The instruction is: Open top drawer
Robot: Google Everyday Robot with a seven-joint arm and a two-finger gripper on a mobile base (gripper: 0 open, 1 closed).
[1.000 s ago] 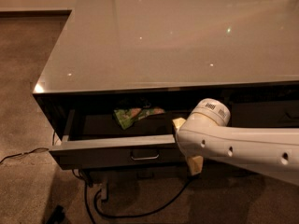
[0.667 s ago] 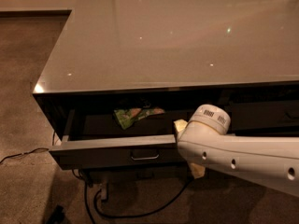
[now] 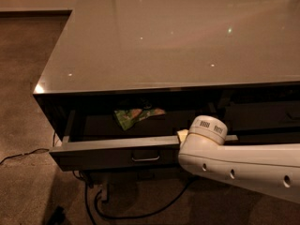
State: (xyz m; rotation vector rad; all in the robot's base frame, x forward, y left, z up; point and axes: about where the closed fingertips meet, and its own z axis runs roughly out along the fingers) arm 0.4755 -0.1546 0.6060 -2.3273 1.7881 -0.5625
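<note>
Top drawer (image 3: 108,156): at 7 o'clock of view, pulled partly out beneath glossy tabletop (image 3: 164,41); metal bar handle (image 3: 145,159) centred on dark front. Inside, toward 12 o'clock from handle: green packet (image 3: 133,116). Gripper (image 3: 182,135): at drawer's upper front edge, 2 o'clock from handle, mostly hidden behind white arm (image 3: 239,165) entering from 4 o'clock; grip state: not determinable. At 6 o'clock: dark cables (image 3: 140,213) on carpet.
</note>
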